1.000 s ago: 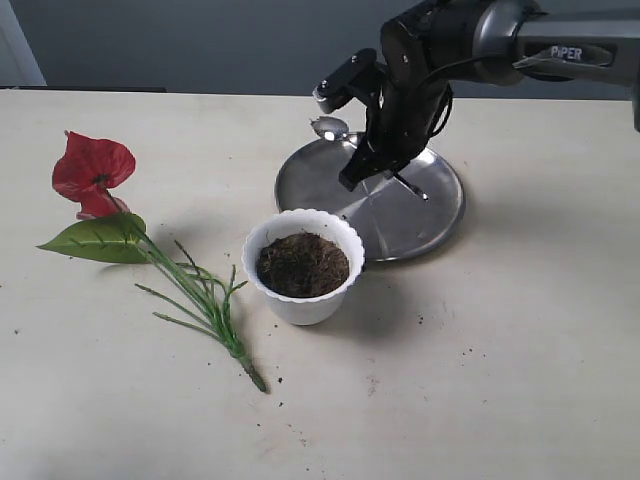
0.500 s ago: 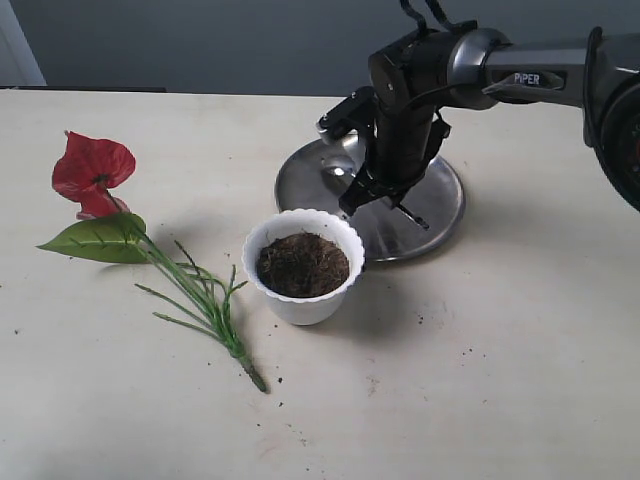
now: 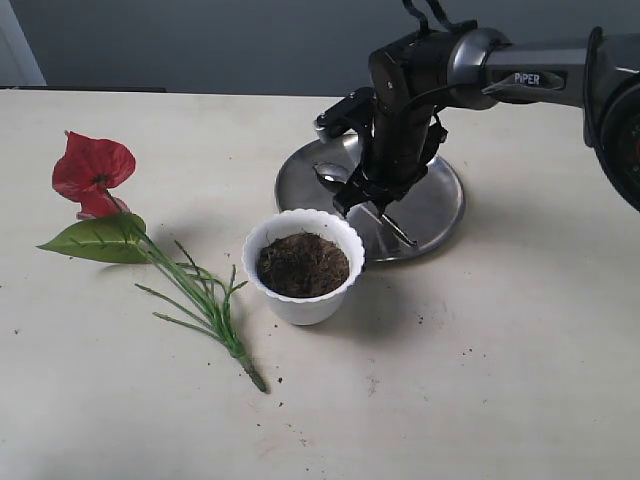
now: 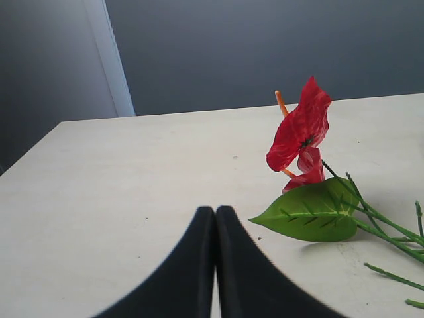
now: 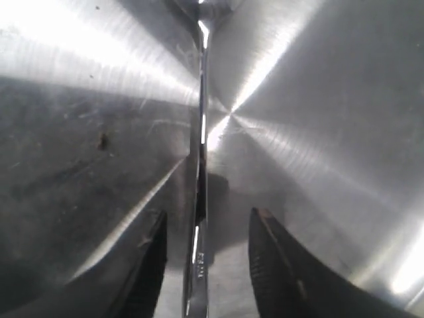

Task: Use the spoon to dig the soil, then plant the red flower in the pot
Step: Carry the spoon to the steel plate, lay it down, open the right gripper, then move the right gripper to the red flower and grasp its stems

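The right gripper (image 3: 372, 203) stands released, jaws apart astride the spoon (image 3: 330, 173) lying on the steel plate (image 3: 435, 195); left gripper (image 4: 214, 215) clenched empty.

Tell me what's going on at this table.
The right gripper hangs over the steel plate, jaws open on either side of the spoon, which lies on the plate, not gripped. The pot of soil stands beside the plate. The red flower lies on the table, not yet planted, with the left gripper shut near it.
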{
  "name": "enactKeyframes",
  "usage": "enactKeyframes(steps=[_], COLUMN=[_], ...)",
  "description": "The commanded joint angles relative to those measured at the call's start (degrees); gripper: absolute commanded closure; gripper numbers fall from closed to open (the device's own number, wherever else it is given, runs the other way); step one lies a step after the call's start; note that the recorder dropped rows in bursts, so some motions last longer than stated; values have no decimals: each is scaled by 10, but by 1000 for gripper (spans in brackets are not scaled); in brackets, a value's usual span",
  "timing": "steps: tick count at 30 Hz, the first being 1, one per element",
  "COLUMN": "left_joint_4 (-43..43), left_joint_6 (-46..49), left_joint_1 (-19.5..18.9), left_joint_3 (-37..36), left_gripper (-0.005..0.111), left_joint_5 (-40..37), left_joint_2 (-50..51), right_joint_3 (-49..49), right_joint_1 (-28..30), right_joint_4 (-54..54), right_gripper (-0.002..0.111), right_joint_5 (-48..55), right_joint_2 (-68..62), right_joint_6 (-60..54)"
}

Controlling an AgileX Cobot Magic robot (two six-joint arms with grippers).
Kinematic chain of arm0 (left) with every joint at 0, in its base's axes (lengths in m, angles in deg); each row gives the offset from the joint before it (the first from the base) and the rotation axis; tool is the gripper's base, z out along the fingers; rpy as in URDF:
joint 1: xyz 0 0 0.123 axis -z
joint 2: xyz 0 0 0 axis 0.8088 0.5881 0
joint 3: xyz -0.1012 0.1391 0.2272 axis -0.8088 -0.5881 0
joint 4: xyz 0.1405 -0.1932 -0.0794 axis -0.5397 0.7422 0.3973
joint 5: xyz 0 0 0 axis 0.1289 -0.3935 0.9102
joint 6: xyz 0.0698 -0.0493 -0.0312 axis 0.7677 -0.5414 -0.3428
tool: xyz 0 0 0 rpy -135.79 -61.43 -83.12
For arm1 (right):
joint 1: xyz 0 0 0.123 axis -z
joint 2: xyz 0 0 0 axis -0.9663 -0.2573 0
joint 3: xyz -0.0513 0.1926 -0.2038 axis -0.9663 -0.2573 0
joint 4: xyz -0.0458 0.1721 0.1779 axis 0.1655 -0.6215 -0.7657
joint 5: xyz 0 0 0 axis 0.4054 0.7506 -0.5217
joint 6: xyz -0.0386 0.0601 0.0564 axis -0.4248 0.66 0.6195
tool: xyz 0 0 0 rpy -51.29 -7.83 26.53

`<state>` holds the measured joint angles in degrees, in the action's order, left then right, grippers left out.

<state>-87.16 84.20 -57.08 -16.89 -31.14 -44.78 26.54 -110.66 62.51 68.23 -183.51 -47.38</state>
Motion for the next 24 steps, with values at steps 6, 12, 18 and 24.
enactKeyframes(steps=[6,12,18,24], left_joint_4=[4,4,4,4], left_joint_6=[-1,-1,-1,-1], left_joint_1=[4,4,4,4], left_joint_3=[2,2,2,2], left_gripper=[106,106,106,106], left_joint_5=[1,1,1,1], left_joint_2=[-3,-3,-3,-3], right_joint_3=[5,5,5,5], right_joint_1=[2,2,1,-33], right_joint_4=[1,-39,-279,-449], right_gripper=[65,65,65,65], right_joint_5=[11,10,14,59], right_joint_2=[54,144,215,214], right_joint_6=[6,19,-147,-290])
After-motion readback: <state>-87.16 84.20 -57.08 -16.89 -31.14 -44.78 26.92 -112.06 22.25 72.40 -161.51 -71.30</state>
